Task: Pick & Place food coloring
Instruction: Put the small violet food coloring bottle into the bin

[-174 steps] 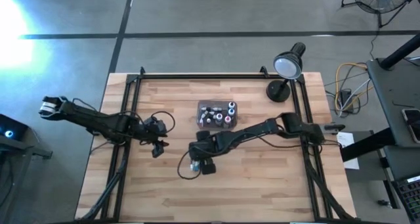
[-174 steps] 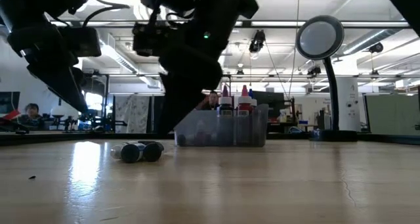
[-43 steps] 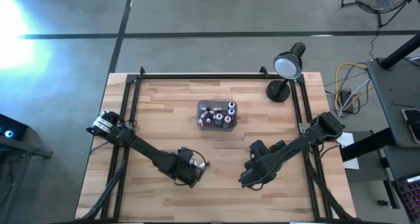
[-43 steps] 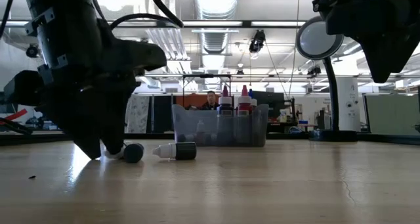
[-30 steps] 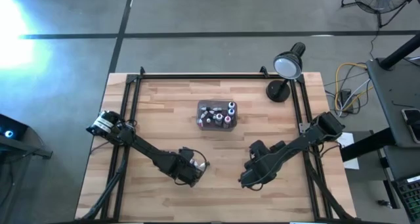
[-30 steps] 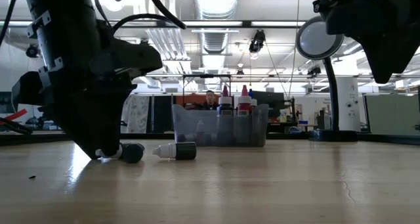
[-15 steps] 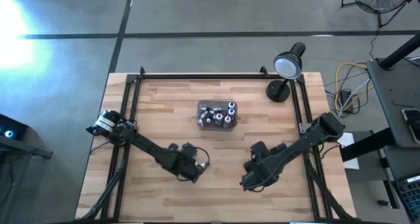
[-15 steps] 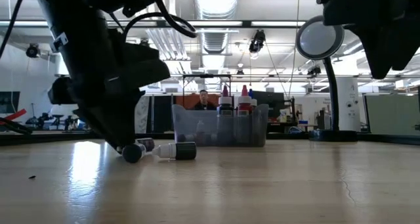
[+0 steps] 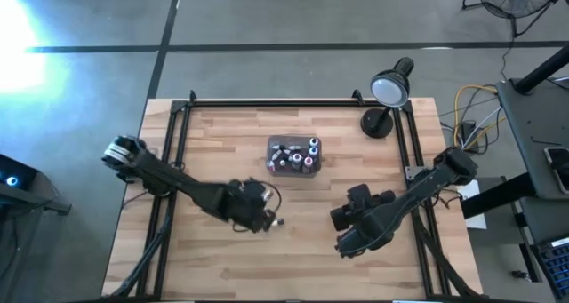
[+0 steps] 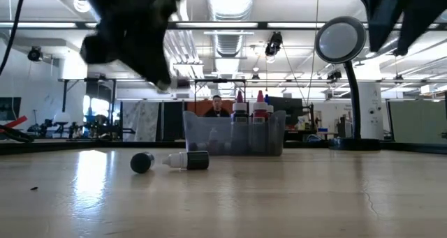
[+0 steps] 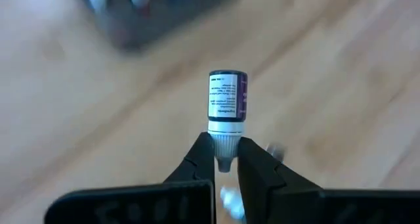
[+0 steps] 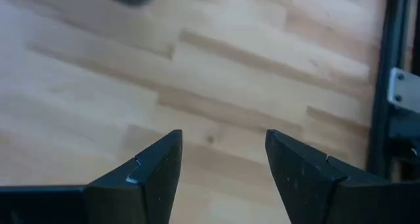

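High view: left hand [image 9: 265, 216] sits just left of frame centre above the wooden surface [image 9: 213, 143], below the clear tray [image 9: 294, 155] of small bottles, while the right hand [image 9: 342, 245] waits lower right with fingers spread wide, empty. Low view: two bottles [image 10: 171, 160] lie on their sides left of centre, in front of the tray [image 10: 234, 137]. Left wrist view: left hand [image 11: 224, 159] pinches a white-capped bottle [image 11: 227, 104] by its cap at frame centre, lifted off the surface.
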